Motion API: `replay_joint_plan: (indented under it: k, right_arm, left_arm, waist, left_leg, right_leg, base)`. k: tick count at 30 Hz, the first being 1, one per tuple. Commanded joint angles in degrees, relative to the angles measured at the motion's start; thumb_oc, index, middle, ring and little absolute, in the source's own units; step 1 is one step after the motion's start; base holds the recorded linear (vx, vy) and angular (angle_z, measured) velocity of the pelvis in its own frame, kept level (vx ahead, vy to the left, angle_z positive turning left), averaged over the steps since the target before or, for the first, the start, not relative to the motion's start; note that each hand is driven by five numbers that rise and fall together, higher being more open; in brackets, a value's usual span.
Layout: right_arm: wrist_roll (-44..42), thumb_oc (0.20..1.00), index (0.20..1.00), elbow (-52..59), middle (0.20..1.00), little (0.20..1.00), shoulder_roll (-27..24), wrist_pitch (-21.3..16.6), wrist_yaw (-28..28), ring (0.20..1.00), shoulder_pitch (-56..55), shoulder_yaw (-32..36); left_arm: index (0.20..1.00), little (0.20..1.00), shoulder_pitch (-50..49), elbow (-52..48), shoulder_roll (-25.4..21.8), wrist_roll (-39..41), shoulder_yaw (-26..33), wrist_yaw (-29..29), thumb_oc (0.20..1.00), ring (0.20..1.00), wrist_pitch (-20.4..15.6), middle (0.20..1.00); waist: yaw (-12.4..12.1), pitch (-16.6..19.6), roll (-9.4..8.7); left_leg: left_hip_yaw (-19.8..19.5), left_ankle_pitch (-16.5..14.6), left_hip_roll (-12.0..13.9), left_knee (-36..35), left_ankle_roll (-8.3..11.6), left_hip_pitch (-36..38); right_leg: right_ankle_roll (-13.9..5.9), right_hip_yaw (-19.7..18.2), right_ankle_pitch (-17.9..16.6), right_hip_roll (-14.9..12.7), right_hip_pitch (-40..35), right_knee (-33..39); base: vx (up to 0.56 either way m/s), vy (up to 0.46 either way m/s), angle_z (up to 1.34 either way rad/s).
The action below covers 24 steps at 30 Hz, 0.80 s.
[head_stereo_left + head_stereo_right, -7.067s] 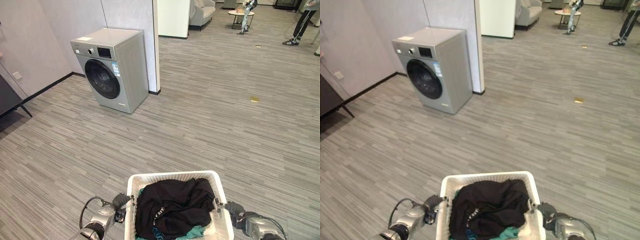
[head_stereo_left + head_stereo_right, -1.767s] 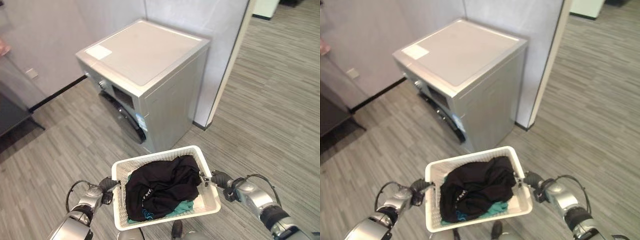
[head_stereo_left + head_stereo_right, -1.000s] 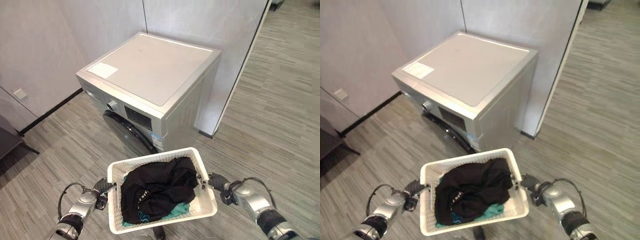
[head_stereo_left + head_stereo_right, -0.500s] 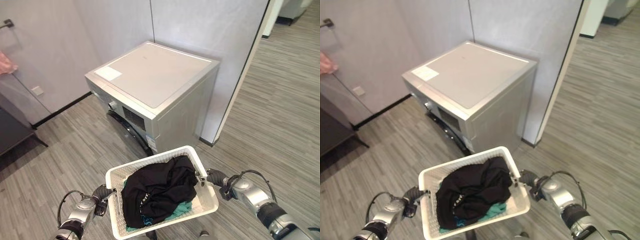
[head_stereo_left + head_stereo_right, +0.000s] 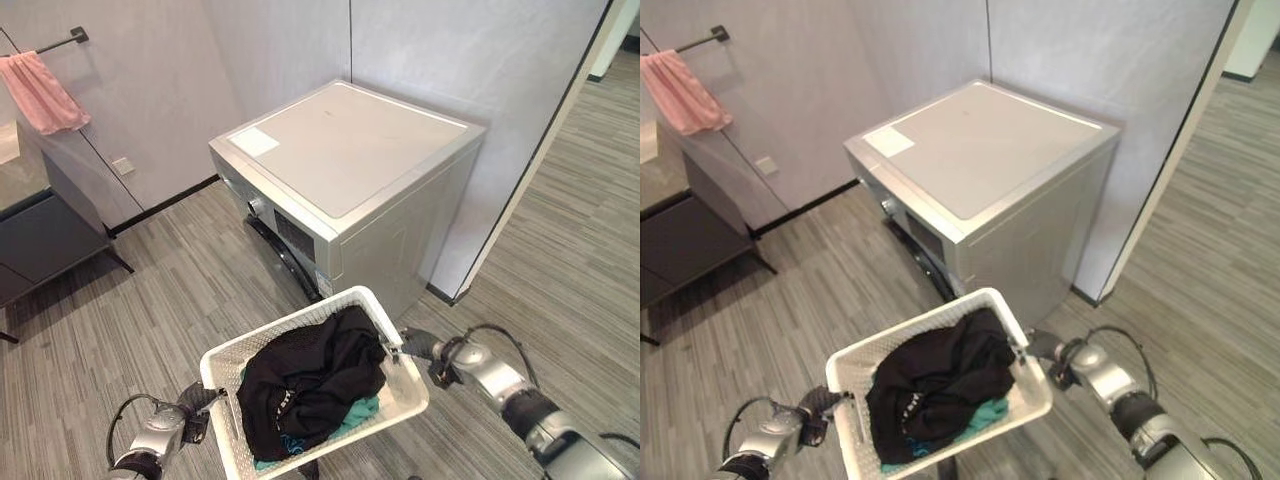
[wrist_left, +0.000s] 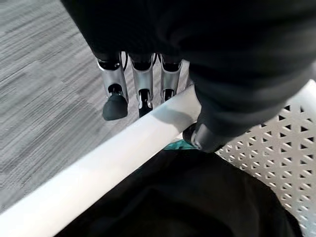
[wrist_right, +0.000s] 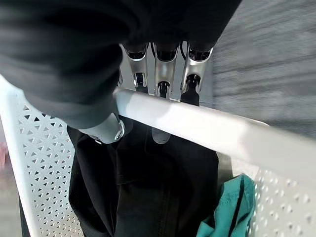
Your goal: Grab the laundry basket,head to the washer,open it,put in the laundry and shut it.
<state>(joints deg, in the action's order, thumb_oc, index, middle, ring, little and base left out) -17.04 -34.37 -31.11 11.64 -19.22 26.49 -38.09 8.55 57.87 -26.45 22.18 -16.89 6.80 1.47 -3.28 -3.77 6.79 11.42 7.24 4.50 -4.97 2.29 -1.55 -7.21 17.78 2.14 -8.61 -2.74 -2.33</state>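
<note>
Grey plank floor [image 5: 160, 290] is running up to the washer [image 5: 345, 190], door not yet opened. Left hand [image 5: 195, 403] and right hand [image 5: 420, 346] are clamping the laundry basket [image 5: 400, 395] rims, carrying it beside the washer. Grab and walk are looking done; opening, loading the dark laundry [image 5: 310, 385] and shutting are remaining.

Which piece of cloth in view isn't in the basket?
The pink towel hanging on the wall rail, upper left. The black garment and the teal one under it both lie inside the white laundry basket.

No legible text. White label [image 5: 256, 141] on washer [image 5: 350, 190] top, near its front corner: print too small. Sticker on washer front: unreadable.
</note>
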Motion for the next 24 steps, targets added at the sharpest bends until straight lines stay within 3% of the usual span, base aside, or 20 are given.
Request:
replay_joint_plan:
  k: [1,6,9,10,13,14,15,18,21,24]
  right_arm:
    - [-1.85,0.2,0.2,4.92,0.2,0.2,10.83,-6.27,-11.67,0.2,8.68,-4.98]
    - [0.36,0.2,0.2,2.1,0.2,0.2,12.9,-6.81,-10.55,0.2,17.19,-8.03]
    - [-0.66,0.2,0.2,0.98,0.2,0.2,15.42,-7.05,-10.09,0.2,20.35,-8.84]
    - [-0.66,0.2,0.2,0.94,0.2,0.2,15.45,-7.08,-10.09,0.2,20.39,-8.86]
    - [-0.51,0.2,0.2,0.55,0.2,0.2,15.67,-7.17,-10.05,0.2,21.18,-8.88]
    - [-0.26,0.2,0.2,0.42,0.2,0.2,15.31,-7.18,-10.16,0.2,22.63,-9.23]
    - [-0.25,0.2,0.2,0.28,0.2,0.2,15.43,-7.23,-9.88,0.2,23.07,-9.27]
    - [0.98,0.2,0.2,-1.77,0.2,0.2,17.31,-7.79,-9.51,0.2,26.39,-9.96]
    - [2.35,0.2,0.2,-2.83,0.2,0.2,19.53,-7.85,-9.15,0.2,30.61,-10.83]
    - [3.57,0.2,0.2,-1.74,0.2,0.2,20.75,-7.7,-9.71,0.2,31.52,-11.37]
  left_arm:
    - [0.2,0.2,8.1,1.08,-5.61,2.88,3.52,-0.93,0.2,0.2,-3.45,0.2]
    - [0.2,0.2,7.73,1.68,-6.86,5.4,4.39,-1.4,0.2,0.2,-3.73,0.2]
    - [0.2,0.2,7.01,4.03,-7.46,6.15,5.71,-1.68,0.2,0.2,-3.99,0.2]
    - [0.2,0.2,7.02,4.05,-7.47,6.15,5.74,-1.67,0.2,0.2,-4.0,0.2]
    - [0.2,0.2,6.88,4.85,-7.92,6.57,6.41,-1.61,0.2,0.2,-3.83,0.2]
    - [0.2,0.2,7.29,5.95,-8.49,7.08,6.6,-1.24,0.2,0.2,-3.83,0.2]
    - [0.2,0.2,7.57,5.96,-8.71,7.25,6.63,-1.17,0.2,0.2,-3.76,0.2]
    - [0.2,0.2,8.08,7.26,-9.53,7.68,6.89,-0.53,0.2,0.2,-3.4,0.2]
    - [0.2,0.2,9.36,7.12,-10.31,8.51,6.52,-0.36,0.2,0.2,-3.48,0.2]
    - [0.2,0.2,9.34,7.22,-11.15,9.13,7.24,-0.32,0.2,0.2,-3.65,0.2]
  waist:
    - [-1.71,0.02,-6.07]
    - [-3.95,-0.76,-6.87]
    - [-4.69,-2.38,-6.19]
    - [-4.72,-2.42,-6.22]
    - [-4.3,-3.38,-5.5]
    - [-3.29,-3.85,-5.18]
    - [-3.4,-4.0,-5.15]
    - [-3.61,-3.82,-5.19]
    - [-2.93,-4.91,-5.16]
    - [-3.36,-4.96,-5.78]
  left_leg:
    - [-0.04,-6.73,-5.15,1.91,0.07,5.33]
    - [-1.22,-7.51,-6.36,2.83,-0.94,3.9]
    - [-1.73,-8.28,-7.18,3.22,-2.64,4.48]
    - [-1.67,-8.3,-7.21,3.22,-2.66,4.5]
    - [-2.57,-8.46,-7.16,3.29,-3.2,5.48]
    - [-4.11,-8.47,-7.32,3.24,-3.23,6.1]
    - [-4.27,-8.58,-7.45,3.21,-3.17,6.35]
    - [-5.02,-9.4,-7.76,3.2,-2.85,6.75]
    - [-8.26,-11.02,-8.09,5.3,-2.34,7.56]
    - [-10.19,-12.01,-8.27,6.18,-2.08,8.02]
  right_leg:
    - [-1.4,-4.09,-10.63,-2.92,2.52,6.78]
    - [-1.81,-4.02,-11.1,-4.25,3.3,5.35]
    - [-1.99,-5.86,-10.58,-5.63,6.57,-4.59]
    - [-2.01,-5.98,-10.45,-5.69,6.72,-4.86]
    - [-1.71,-8.17,-9.88,-3.69,9.35,-10.93]
    - [-0.57,-11.98,-7.17,0.91,11.92,-11.23]
    - [-0.19,-11.57,-6.64,1.12,11.94,-10.57]
    - [-0.15,-10.12,-8.65,0.02,13.47,-6.4]
    - [-1.4,-17.86,-12.52,-1.2,16.3,-2.1]
    - [-1.85,-19.6,-12.94,-2.0,15.27,-0.5]
  base:
    - [0.02,0.065,0.04]
    - [0.0,0.085,0.07]
    - [0.0,0.172,0.24]
    - [0.0,0.083,0.26]
    - [0.05,0.069,0.18]
    - [0.08,0.04,0.1]
    - [0.09,-0.003,0.27]
    - [0.06,-0.07,0.37]
    - [0.1,-0.114,0.41]
    - [0.09,-0.14,0.42]
